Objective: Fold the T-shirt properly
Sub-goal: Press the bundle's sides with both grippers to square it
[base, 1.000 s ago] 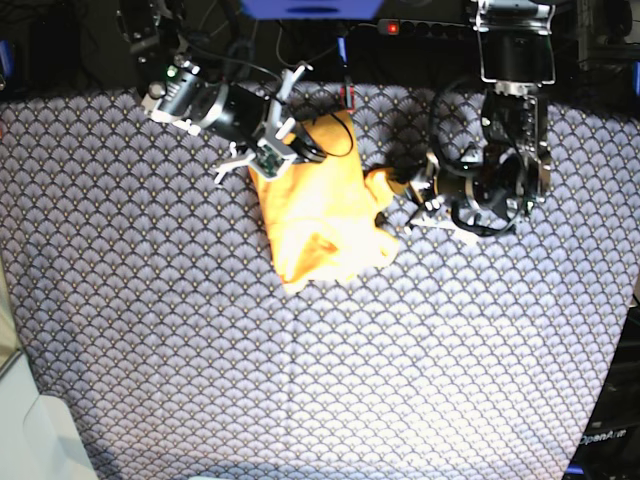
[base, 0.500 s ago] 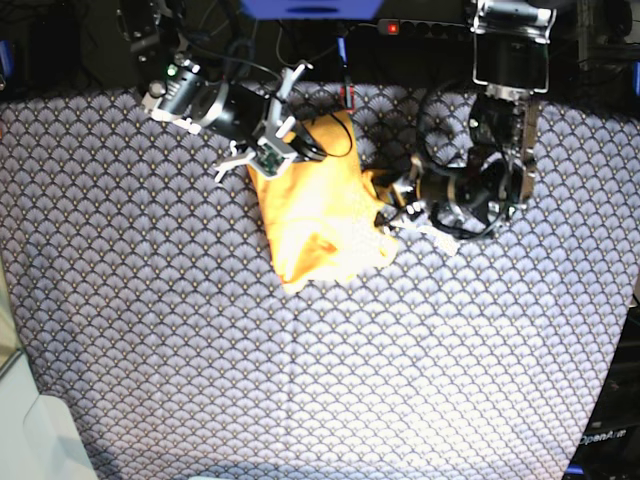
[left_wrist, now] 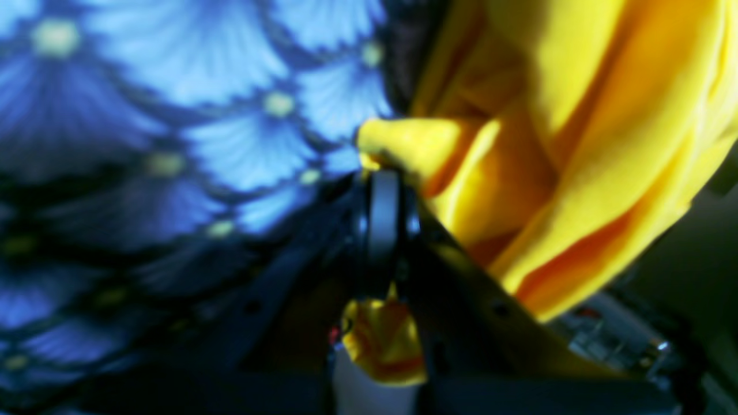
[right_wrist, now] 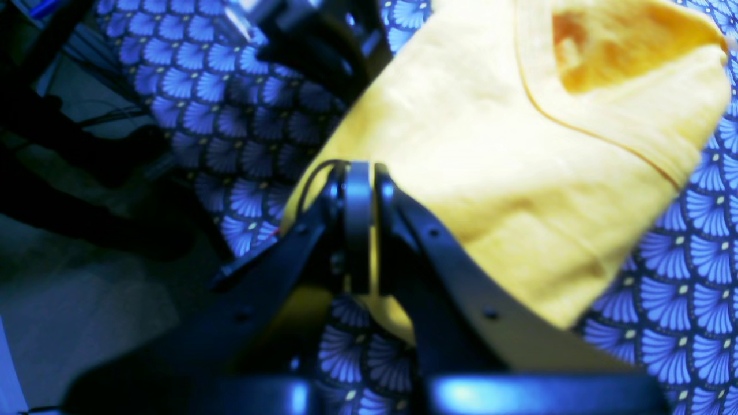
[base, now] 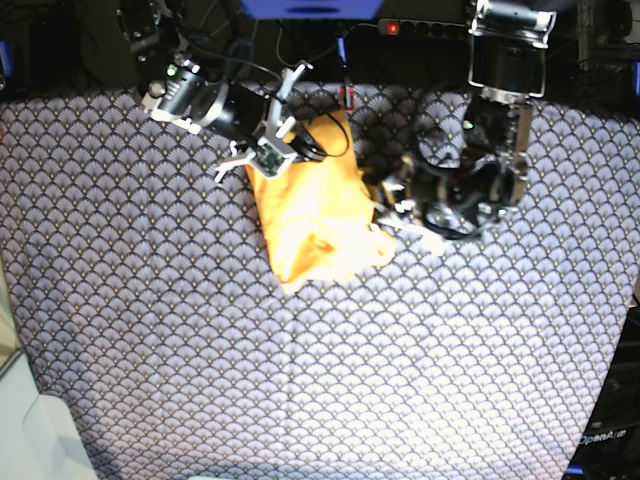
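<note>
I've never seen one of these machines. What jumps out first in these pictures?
A bright yellow-orange T-shirt, not yet folded, glows against the blue-grey scallop-patterned tablecloth near the far edge. Two dark arms flank it: the right pincer and the left pincer are each shut on an edge of the fabric.

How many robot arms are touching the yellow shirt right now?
2. The right gripper pinches the T-shirt at its far corner; the left gripper pinches its other side. Nothing more shows.
</note>
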Tool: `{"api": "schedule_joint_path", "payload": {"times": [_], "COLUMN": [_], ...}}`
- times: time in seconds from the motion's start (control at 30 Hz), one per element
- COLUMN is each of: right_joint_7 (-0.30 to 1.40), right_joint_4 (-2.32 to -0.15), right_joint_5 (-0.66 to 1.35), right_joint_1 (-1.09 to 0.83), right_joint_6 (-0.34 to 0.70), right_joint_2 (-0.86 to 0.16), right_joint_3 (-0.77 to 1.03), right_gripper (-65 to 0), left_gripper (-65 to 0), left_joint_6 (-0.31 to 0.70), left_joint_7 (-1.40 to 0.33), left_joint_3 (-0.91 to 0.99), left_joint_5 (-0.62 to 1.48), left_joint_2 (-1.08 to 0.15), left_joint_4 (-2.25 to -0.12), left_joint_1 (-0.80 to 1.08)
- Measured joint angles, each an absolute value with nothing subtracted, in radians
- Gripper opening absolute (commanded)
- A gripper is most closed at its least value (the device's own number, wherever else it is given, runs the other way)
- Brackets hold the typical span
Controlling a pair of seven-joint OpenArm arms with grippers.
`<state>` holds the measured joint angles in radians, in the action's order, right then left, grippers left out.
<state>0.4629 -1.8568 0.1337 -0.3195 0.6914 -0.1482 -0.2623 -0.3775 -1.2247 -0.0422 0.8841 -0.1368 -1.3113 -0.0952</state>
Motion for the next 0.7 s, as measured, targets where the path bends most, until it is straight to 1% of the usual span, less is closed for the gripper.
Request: {"api": "schedule_joint_path", "payload": {"times": [0.2,0.53,0.6,0.7], "right_joint_7": [0.462,0.463,0.459,0.467], "right_joint_4": [-1.857,-1.857,-1.857,-1.857], "right_joint_5": [0.134,0.134,0.135,0.134], "right_joint_1": [-0.319,-0.319,-0.316,-0.302], "right_joint_6": [0.692,0.692,0.696,0.694], "right_joint_2": [-0.149,-0.149,-0.164,-0.193], "right_joint_3": [-0.262,-0.262,-0.255,-0.190], "right_gripper": [-65.0,-65.0,-65.0,-65.0], "left_gripper": [-65.0,-65.0,-65.0,-65.0], "left_joint_6": [-0.378,-0.381,-0.381,-0.381], "left_joint_7": [-1.228,-1.234,-1.233,-1.234], "left_joint_3": [-0.068,-0.069,-0.069,-0.069], "left_joint_5": [0.897,0.926,0.926,0.929], "left_joint_2": [-0.115,-0.133,-0.133,-0.133], "left_joint_4": [-1.317,-1.316,-1.316,-1.316], "left_joint_1": [-0.089,-0.084,-0.084,-0.084]}}
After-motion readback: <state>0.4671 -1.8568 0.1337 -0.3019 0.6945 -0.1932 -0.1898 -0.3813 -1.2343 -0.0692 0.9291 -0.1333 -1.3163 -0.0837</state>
